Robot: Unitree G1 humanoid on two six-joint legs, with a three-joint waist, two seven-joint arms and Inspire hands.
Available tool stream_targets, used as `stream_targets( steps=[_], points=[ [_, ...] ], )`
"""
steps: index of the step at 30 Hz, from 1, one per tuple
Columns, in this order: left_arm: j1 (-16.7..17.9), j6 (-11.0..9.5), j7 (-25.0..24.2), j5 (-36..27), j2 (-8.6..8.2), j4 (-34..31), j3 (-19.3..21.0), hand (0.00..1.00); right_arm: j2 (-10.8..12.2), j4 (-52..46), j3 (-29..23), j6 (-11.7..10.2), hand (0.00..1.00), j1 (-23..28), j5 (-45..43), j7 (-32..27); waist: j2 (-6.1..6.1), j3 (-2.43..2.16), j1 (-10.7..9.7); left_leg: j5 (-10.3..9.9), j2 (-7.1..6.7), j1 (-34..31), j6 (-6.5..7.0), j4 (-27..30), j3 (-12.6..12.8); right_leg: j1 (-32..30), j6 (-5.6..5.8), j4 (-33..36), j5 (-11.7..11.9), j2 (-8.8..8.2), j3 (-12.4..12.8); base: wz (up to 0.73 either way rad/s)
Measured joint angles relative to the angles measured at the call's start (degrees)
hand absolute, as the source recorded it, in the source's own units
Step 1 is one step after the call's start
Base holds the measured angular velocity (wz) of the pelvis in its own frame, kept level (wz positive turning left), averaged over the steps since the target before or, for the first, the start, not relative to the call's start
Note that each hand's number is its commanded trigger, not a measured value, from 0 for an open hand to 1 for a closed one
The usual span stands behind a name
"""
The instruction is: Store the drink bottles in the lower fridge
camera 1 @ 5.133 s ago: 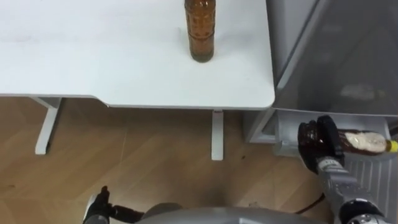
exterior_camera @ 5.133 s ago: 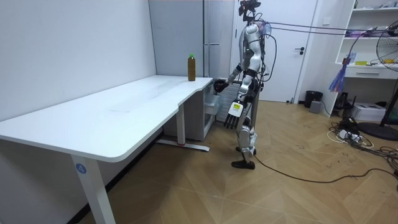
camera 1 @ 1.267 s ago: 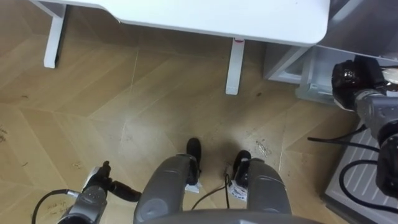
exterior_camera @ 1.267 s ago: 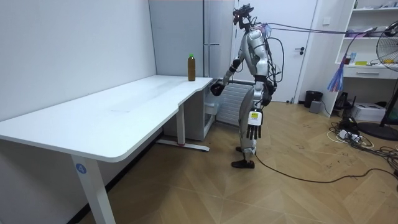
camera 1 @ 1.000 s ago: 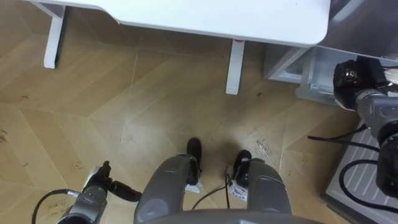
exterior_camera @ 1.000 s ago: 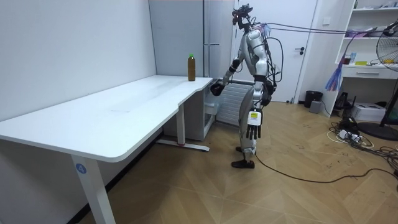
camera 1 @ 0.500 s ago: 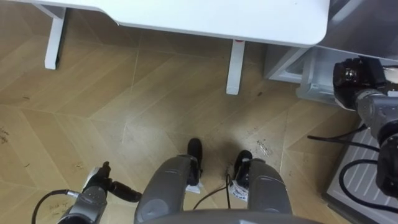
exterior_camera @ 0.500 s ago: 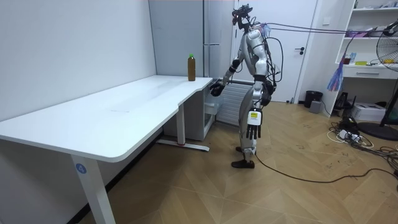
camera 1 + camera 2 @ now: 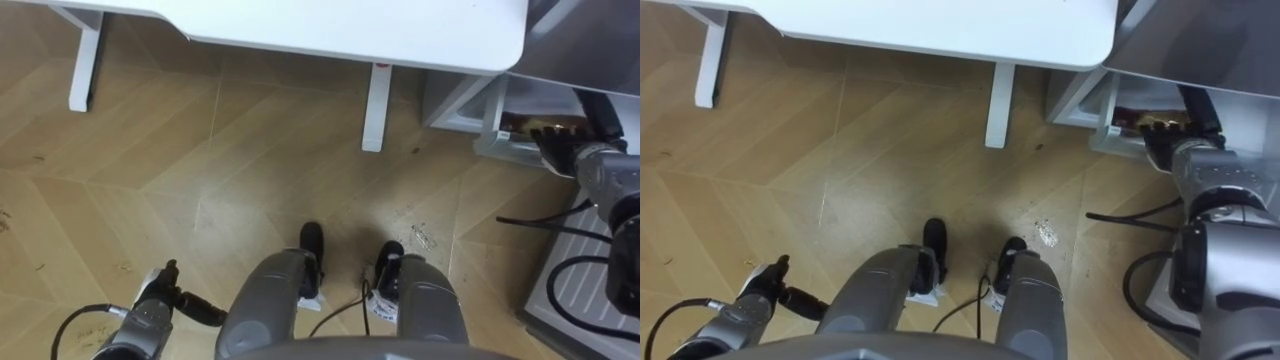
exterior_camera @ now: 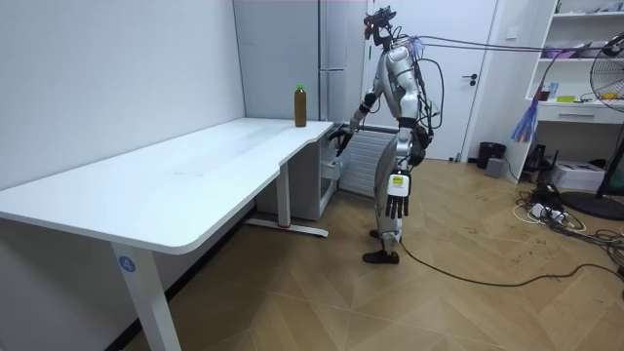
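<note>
Bottles show in two places. A brown bottle (image 9: 522,124) lies on its side inside the lower fridge compartment (image 9: 489,118), which stands open low down at the right end of the table (image 9: 300,25). The right hand (image 9: 562,148) reaches into the mouth of that compartment. Its fingers (image 9: 1153,127) are spread and loose, not wrapped round anything. The brown bottle lies just beyond the fingertips, deeper in the compartment. Whether the fingertips touch it cannot be told.

A second bottle (image 10: 300,105), brown with a green cap, stands upright on the far corner of the table, next to the tall grey fridge (image 10: 292,58).

In the room view the robot stands upright on the wooden floor (image 10: 322,292) at the fridge end of the table, with its right arm stretched down and forward toward the open compartment. The left hand (image 10: 395,195) hangs beside its thigh, fingers straight and pointing down, holding nothing.
</note>
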Motion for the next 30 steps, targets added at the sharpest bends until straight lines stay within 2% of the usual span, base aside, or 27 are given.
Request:
stream_targets(
  steps=[22,26,30],
  points=[
    [0.00,-0.38,0.45,0.04,0.06,0.03,0.05,0.00,0.01,0.09,0.00,-0.40,0.00,0.12,-0.25,-0.16,-0.15,0.06,-0.39,0.00,0.10,0.56,0.01,0.22,-0.08,1.18,0.02,-0.33,0.00,-0.04,-0.77,0.00],
    [0.00,-0.79,0.42,0.05,0.05,0.07,0.08,0.00,0.01,0.14,-0.01,-0.39,0.00,1.22,-0.30,-0.16,-0.09,0.03,-0.17,0.00,0.31,2.22,0.01,-0.48,-0.08,3.34,0.20,-1.71,0.16,0.27,-1.16,0.02],
    [-0.04,-0.78,0.41,0.03,0.02,-0.23,0.89,0.00,0.05,0.22,-0.02,-0.37,0.00,2.95,-0.83,-0.13,0.11,-0.05,0.09,-0.08,1.00,4.11,0.10,-0.93,-0.05,6.62,0.46,-4.63,1.01,1.29,-1.67,0.03]
  ],
)
